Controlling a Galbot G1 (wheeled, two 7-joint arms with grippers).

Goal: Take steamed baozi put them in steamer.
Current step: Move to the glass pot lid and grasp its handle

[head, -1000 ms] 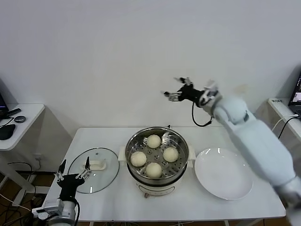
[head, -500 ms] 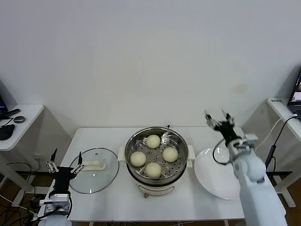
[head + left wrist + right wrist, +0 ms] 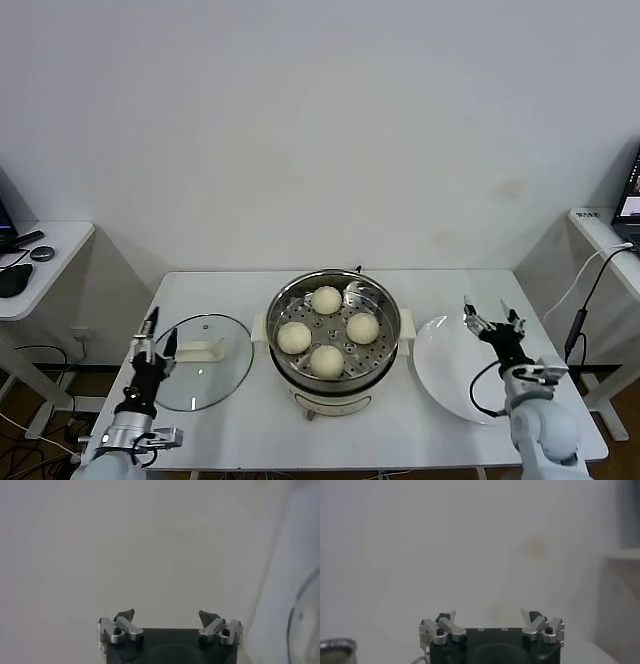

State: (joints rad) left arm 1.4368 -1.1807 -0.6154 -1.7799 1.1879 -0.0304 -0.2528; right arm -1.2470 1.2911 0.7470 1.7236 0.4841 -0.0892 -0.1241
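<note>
Head view: right hand (image 3: 493, 325) points upward, fingers spread and empty, at the near right edge of the white plate (image 3: 445, 372). Left hand (image 3: 153, 335), also open and empty, is raised beside the glass lid (image 3: 205, 375). Between them, all four baozi (image 3: 327, 300) sit inside the steamer (image 3: 333, 322) mid-tabletop (image 3: 250, 430), about equally far from each hand.

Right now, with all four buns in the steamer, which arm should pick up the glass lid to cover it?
Left, probably. The left gripper is open beside the glass lid, on the steamer's left. The right gripper, also open, hangs over the white plate, across the steamer from the lid.
</note>
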